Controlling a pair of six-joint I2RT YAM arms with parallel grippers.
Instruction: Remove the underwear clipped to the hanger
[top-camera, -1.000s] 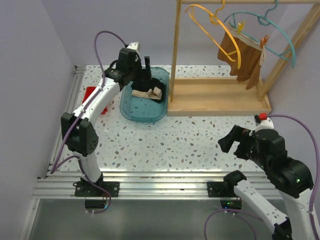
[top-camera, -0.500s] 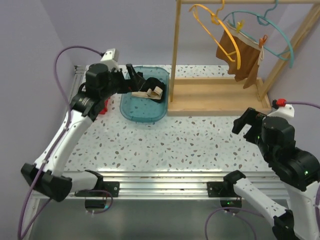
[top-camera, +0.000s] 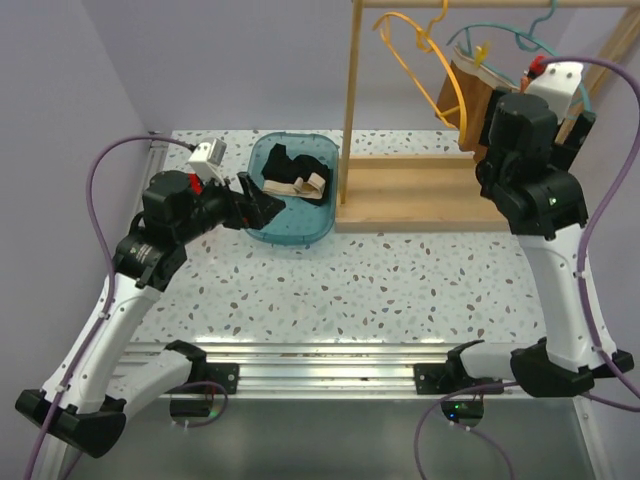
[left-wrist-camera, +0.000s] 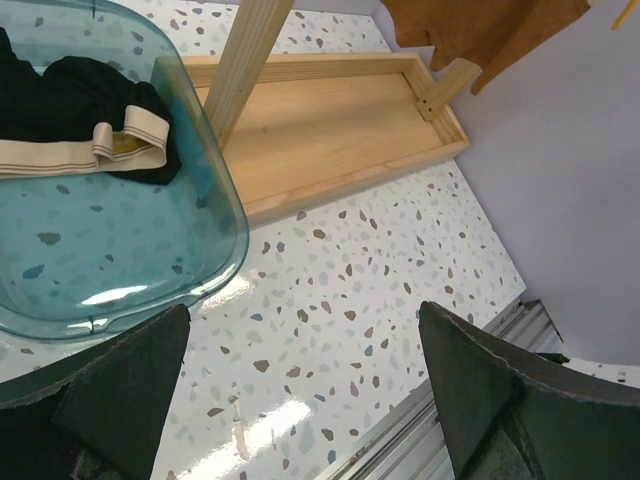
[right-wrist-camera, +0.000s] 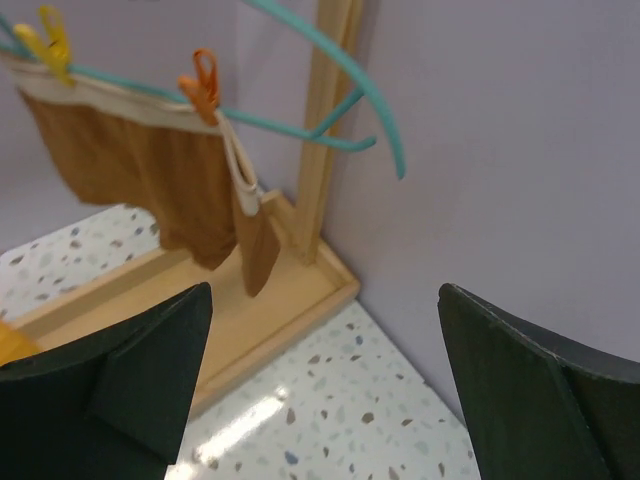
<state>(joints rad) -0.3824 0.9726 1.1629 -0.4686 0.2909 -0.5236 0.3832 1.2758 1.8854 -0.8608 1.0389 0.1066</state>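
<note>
Bright, even light from overhead in all three views; shadows faint and soft-edged. Overhead view is sharp, with a pale sheen along the near edge of the table (top-camera: 330, 335). Left wrist view is crisp, with white glare on the tabletop near the lens and on the blue tub (left-wrist-camera: 215, 215) floor. Right wrist view is softer (brown cloth (right-wrist-camera: 150, 180) and clips slightly blurred), with one glare patch on the table. The left gripper (left-wrist-camera: 302, 310) and right gripper (right-wrist-camera: 325, 290) read as dark, underlit wedges at the near corners.

No readable text — anywhere
</note>
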